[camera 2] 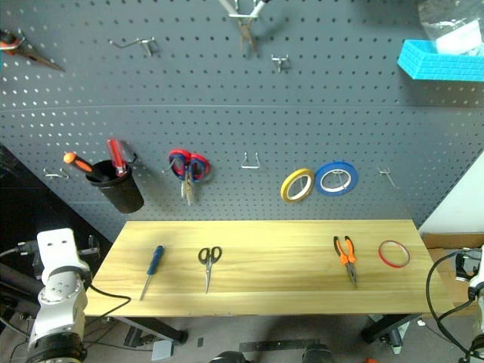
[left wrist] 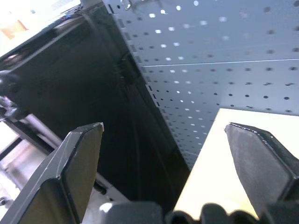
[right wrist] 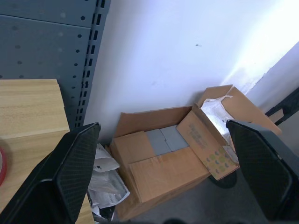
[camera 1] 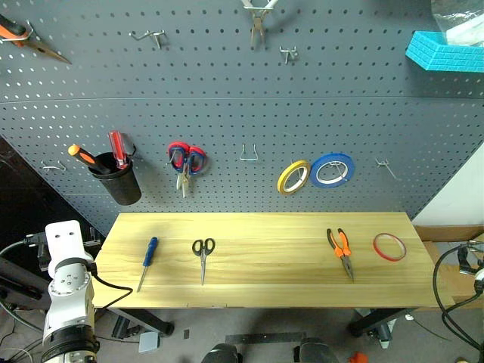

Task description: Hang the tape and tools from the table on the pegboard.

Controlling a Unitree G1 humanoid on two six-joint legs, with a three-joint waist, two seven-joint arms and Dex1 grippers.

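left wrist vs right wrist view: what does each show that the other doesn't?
Left wrist view alone: a dark frame beside the pegboard, seen past the open left gripper.
Right wrist view alone: cardboard boxes on the floor against a white wall, a sliver of the red tape, and the open right gripper.
Both: the pegboard and the table.

Even bright light, soft shadows, glare on white wall (right wrist: 261, 42), edges bowed

Red tape (right wrist: 2, 164) cut by the frame edge; upper pliers (camera 1: 30, 39) likewise cropped.
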